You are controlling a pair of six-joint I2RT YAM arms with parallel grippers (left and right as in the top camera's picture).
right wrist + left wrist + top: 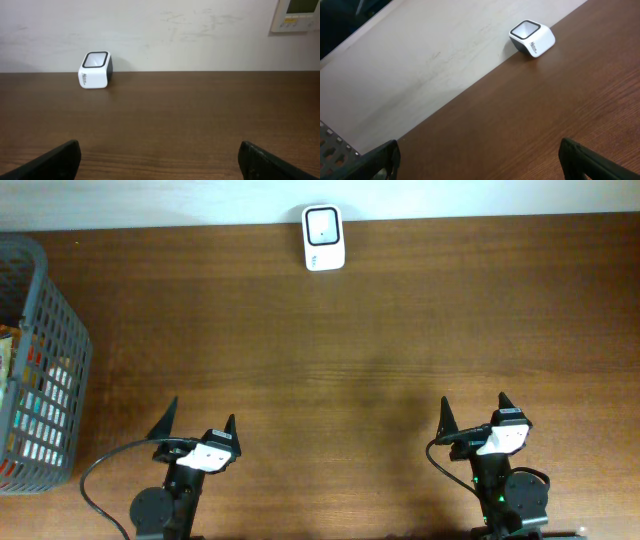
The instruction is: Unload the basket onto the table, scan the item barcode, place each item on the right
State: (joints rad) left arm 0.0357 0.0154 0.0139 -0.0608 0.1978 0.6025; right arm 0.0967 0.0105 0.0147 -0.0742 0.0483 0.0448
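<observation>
Left gripper (200, 416): fingers spread wide, nothing between them; low at the near table edge.
Right gripper (475, 404): the same, wide apart and empty.
Item location: packets (10, 358) stand inside the grey mesh basket (72, 308) at the far left, cut by the frame edge. Which one is meant, I cannot tell.
Barcode: not visible from any view.
Handling (judgement): probably light, thin-walled packaging that dents if squeezed hard and may slip if glossy. Mesh walls could snag a corner on the way out.
Where to hold (judgement): from above, across the narrow sides of a top edge, keeping the printed faces uncovered.
Scanner (323, 237): small white box, window up, at the far table edge touching the wall; well apart from both arms.
Open room: bare brown table (350, 360) between basket, scanner and grippers.
Edges to mind: basket rim on lift-out; wall just behind the scanner.
</observation>
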